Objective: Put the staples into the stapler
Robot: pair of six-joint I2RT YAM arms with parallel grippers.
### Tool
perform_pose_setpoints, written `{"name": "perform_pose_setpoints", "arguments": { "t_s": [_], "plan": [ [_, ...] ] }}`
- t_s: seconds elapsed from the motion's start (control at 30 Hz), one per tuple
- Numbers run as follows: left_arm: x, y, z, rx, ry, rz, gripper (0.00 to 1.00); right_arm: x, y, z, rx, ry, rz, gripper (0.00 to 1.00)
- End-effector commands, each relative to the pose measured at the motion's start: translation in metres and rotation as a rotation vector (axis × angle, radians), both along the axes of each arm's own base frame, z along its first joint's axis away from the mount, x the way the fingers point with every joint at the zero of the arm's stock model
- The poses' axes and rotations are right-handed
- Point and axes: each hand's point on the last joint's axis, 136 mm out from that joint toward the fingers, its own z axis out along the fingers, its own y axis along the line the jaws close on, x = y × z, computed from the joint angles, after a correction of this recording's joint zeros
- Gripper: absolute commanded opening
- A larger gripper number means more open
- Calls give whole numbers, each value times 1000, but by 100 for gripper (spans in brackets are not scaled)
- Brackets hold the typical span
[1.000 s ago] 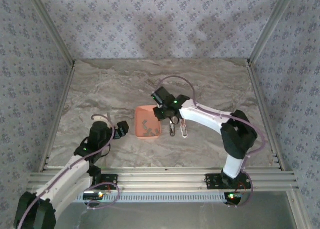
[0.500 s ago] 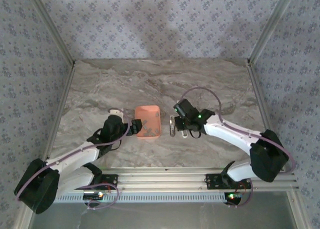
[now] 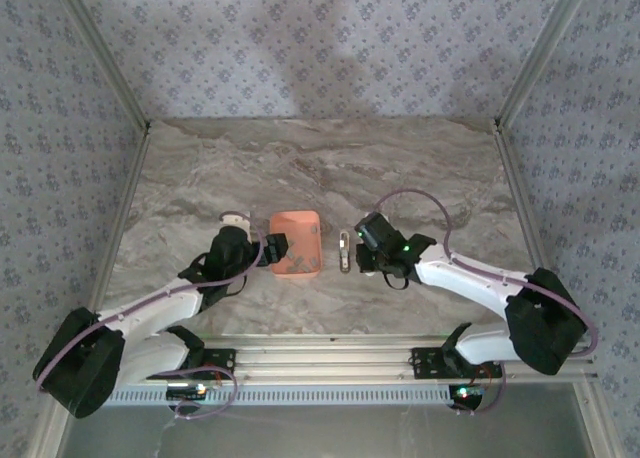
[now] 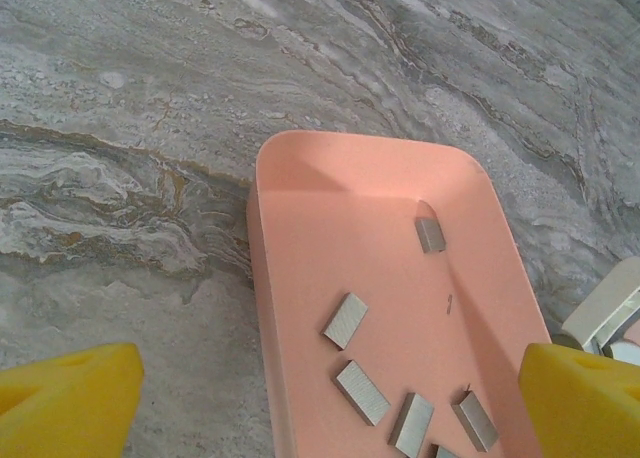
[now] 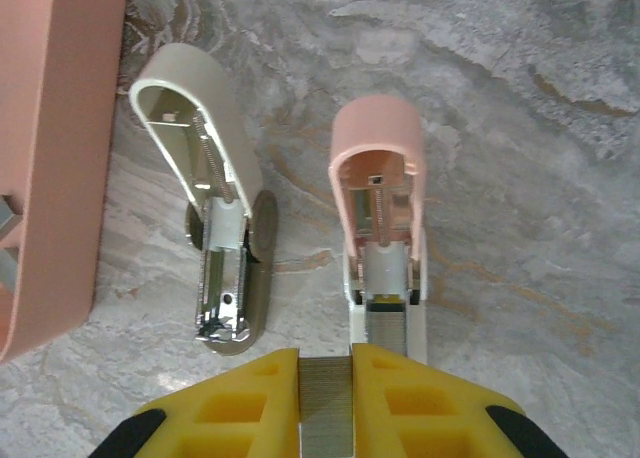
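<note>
A short strip of staples (image 5: 326,383) sits pinched in the narrow jaws of the right gripper (image 5: 326,433), just right of the salmon tray (image 4: 330,228). The open grey stapler (image 5: 222,268) lies on the marbled bench (image 5: 520,178) between strip and tray. Its bared magazine runs parallel to the strip, ahead of it and offset toward the tray. An open pink stapler (image 5: 380,178) lies on the side away from the tray. Loose staple strips (image 4: 347,320) rest in the tray, under the wide-spread jaws of the left gripper (image 3: 272,248). The right arm is much the nearer, and a sidestep toward the tray looks needed.
</note>
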Motion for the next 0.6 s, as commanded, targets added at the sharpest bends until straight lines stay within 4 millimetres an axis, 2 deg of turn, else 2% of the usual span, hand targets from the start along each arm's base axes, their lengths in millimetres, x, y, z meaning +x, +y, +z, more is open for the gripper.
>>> {"name": "perform_pose_setpoints", "arguments": {
  "t_s": [0.0,0.37,0.57],
  "plan": [
    [9,-5,17,-31,-50,15,97,0,11,3,36,8,-17,18],
    [11,-2,11,-10,-46,27,98,0,34,-6,-7,64,-36,18],
    [11,4,7,17,-43,49,98,1,39,-12,-52,83,-50,18]
  ]
}}
